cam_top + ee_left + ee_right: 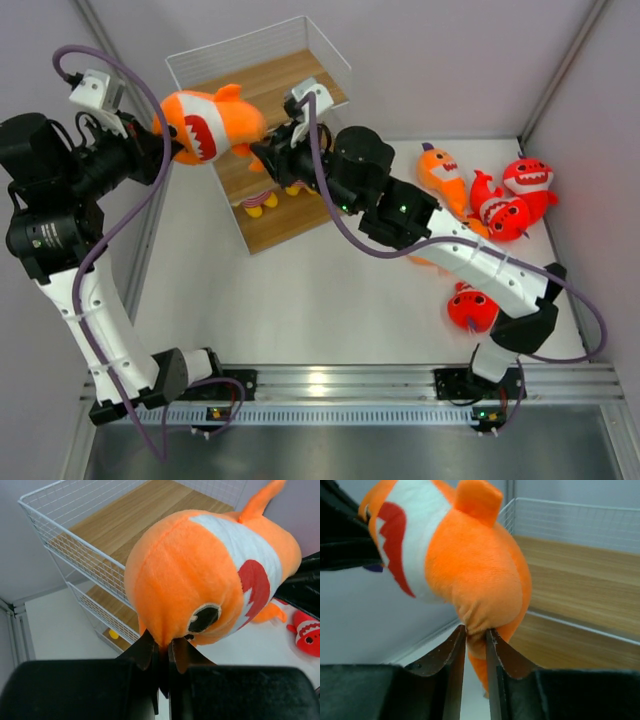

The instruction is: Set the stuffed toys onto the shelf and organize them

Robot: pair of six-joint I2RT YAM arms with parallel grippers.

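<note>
Both grippers hold one orange shark (205, 125) in the air beside the top of the shelf (290, 80). My left gripper (172, 140) is shut on a pinch of plush at its head end (210, 575), near the eye; the jaws (165, 647) are nearly closed. My right gripper (262, 150) is just opening on plush at its rear underside (470, 565), fingers slightly apart around the fabric (476, 632). On the table at right lie two other orange sharks (443, 172) and three red sharks (528, 180), (498, 215), (472, 308). One red shark also shows in the left wrist view (306, 632).
The shelf's white wire frame (75, 550) and wooden boards (580, 570) stand close behind the held shark. A small yellow-footed figure (262, 203) sits on a lower board. The right arm stretches across the table's middle. Grey walls enclose the left, back and right.
</note>
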